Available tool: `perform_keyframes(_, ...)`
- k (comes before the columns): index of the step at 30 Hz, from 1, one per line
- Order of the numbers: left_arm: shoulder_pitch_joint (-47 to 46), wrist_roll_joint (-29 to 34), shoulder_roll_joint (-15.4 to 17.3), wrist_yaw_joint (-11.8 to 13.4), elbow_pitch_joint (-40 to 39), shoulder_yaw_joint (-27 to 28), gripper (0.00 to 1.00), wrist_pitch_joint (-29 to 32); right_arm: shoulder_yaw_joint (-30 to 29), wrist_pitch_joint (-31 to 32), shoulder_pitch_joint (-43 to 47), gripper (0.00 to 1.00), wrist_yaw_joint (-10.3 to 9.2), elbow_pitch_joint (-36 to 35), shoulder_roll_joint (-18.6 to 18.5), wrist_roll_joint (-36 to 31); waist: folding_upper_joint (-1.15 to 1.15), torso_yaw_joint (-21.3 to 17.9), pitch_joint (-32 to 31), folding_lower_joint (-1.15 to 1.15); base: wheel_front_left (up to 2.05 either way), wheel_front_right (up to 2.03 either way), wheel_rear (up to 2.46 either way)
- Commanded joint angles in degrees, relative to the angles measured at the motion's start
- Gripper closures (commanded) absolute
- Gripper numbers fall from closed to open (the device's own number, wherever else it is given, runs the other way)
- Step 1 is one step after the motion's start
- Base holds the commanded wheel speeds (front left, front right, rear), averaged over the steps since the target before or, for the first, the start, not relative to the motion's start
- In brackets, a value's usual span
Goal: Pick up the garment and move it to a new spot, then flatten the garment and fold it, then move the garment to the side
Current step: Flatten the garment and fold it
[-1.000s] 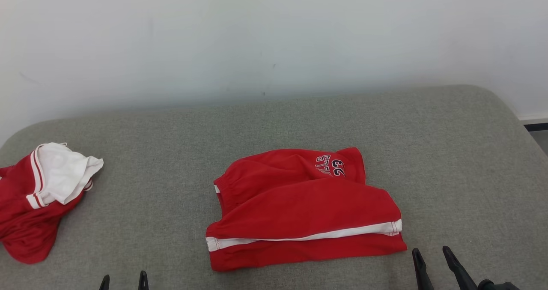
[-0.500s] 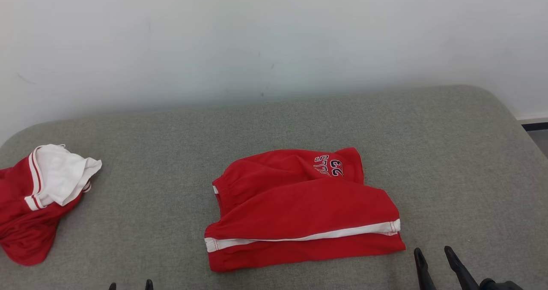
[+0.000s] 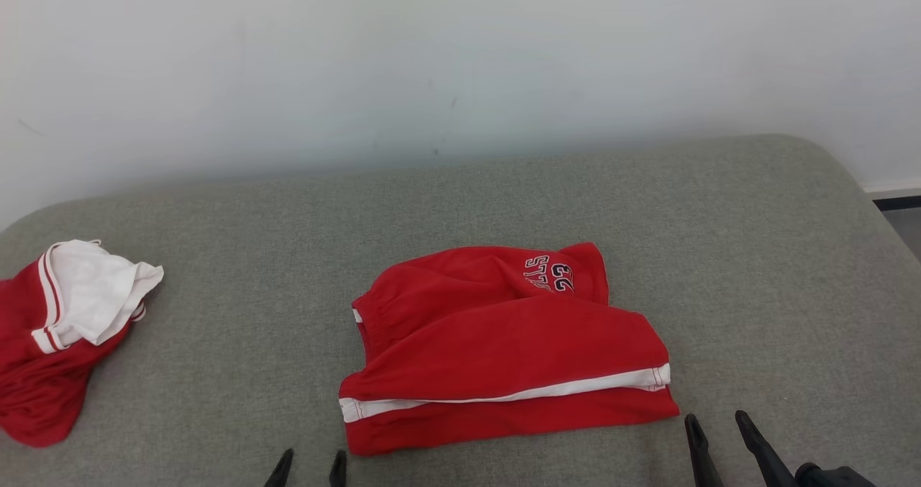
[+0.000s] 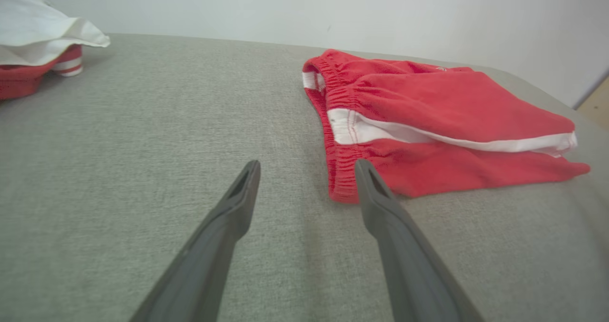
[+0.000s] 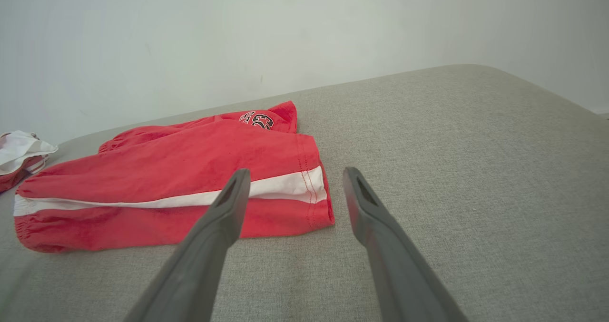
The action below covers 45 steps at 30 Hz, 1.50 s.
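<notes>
The garment [image 3: 504, 350], red shorts with a white stripe and a "23" print, lies folded in the middle of the grey surface [image 3: 252, 257]. It also appears in the left wrist view [image 4: 428, 122] and the right wrist view [image 5: 166, 184]. My left gripper [image 3: 309, 462] stands open at the bottom edge, just left of the garment's near left corner. In its wrist view the left gripper [image 4: 307, 170] points at the elastic waistband corner. My right gripper [image 3: 716, 422] is open just right of the garment's near right corner; the right gripper [image 5: 295, 177] holds nothing.
A second red and white garment [image 3: 57, 329] lies crumpled at the far left of the surface. A pale wall [image 3: 460, 62] rises behind. The surface's rounded right edge [image 3: 856, 178] drops off at the far right.
My left gripper has slid right along the bottom edge, toward the garment's near left corner. The head camera has shifted slightly. The garment and right gripper have stayed in place.
</notes>
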Motion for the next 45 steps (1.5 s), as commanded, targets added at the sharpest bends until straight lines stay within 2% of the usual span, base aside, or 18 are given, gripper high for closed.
perform_keyframes(1,-2.00,-1.40,1.03,-0.01,1.06,-1.51,0.00,0.72,0.23,-0.30,-0.54,0.00,-0.13,0.10,0.22,0.32,0.00,-0.36,0.29,0.00,0.00,0.00,0.00)
perform_keyframes(7,-8.18,-8.19,4.28,0.02,4.66,-7.73,0.00,3.51,0.65,-0.46,-1.17,0.00,-0.13,0.53,0.27,0.47,0.00,-1.57,1.21,0.00,0.00,0.00,0.00)
perform_keyframes(16,-12.14,-13.91,7.67,0.01,6.93,-12.14,0.00,5.62,0.60,-0.86,-1.59,0.00,-0.13,0.83,0.03,0.73,0.00,-2.67,2.04,0.00,0.00,0.00,0.00)
perform_keyframes(17,-12.41,-14.48,7.96,0.01,7.16,-12.54,0.07,5.88,0.61,-0.90,-1.64,0.00,-0.13,0.85,0.02,0.73,0.00,-2.73,2.09,0.00,0.00,0.00,0.00)
perform_keyframes(18,-12.73,-14.81,8.24,0.01,7.28,-13.00,0.27,5.76,0.61,-0.96,-1.64,0.00,-0.13,0.88,0.01,0.71,0.00,-2.78,2.14,0.00,0.00,0.00,0.00)
perform_keyframes(20,-13.19,-15.56,8.46,0.01,7.30,-13.71,0.55,5.46,0.57,-0.99,-1.59,0.00,-0.13,0.88,-0.01,0.75,0.00,-2.79,2.27,0.00,0.00,0.00,0.00)
perform_keyframes(22,-13.29,-16.11,8.71,0.01,7.34,-14.63,0.61,5.60,0.52,-1.07,-1.60,0.00,-0.13,0.87,0.01,0.77,0.00,-2.75,2.38,0.00,0.00,0.00,0.00)
perform_keyframes(26,-13.90,-17.55,9.11,0.01,7.47,-16.03,0.58,5.66,0.45,-1.06,-1.74,0.00,-0.13,1.02,0.19,0.74,0.00,-2.57,2.60,0.00,0.00,0.00,0.00)
perform_keyframes(28,-14.43,-18.24,9.17,0.01,7.72,-16.68,0.61,5.49,0.45,-1.05,-1.97,0.00,-0.13,1.07,0.26,0.70,0.00,-2.44,2.65,0.00,0.00,0.00,0.00)
perform_keyframes(30,-14.96,-18.67,9.25,0.01,7.95,-17.33,0.92,5.24,0.51,-1.06,-2.07,0.00,-0.13,1.06,0.28,0.65,0.00,-2.34,2.67,0.00,0.00,0.00,0.00)
perform_keyframes(31,-15.17,-18.89,9.31,0.01,8.05,-17.63,1.00,5.03,0.53,-1.02,-2.10,0.00,-0.13,1.02,0.30,0.62,0.00,-2.30,2.66,0.00,0.00,0.00,0.00)
perform_keyframes(38,-14.17,-17.90,9.78,0.65,7.19,-17.79,1.00,2.17,0.52,-0.48,-2.88,0.00,-0.13,0.53,-0.17,0.69,0.00,-1.91,3.52,0.00,0.00,0.00,0.00)
perform_keyframes(45,-11.60,-16.99,9.23,1.30,5.25,-18.26,1.00,0.27,0.34,5.46,-6.25,0.00,-0.13,2.58,-1.21,0.01,0.00,-0.47,5.41,0.00,0.00,0.00,0.00)
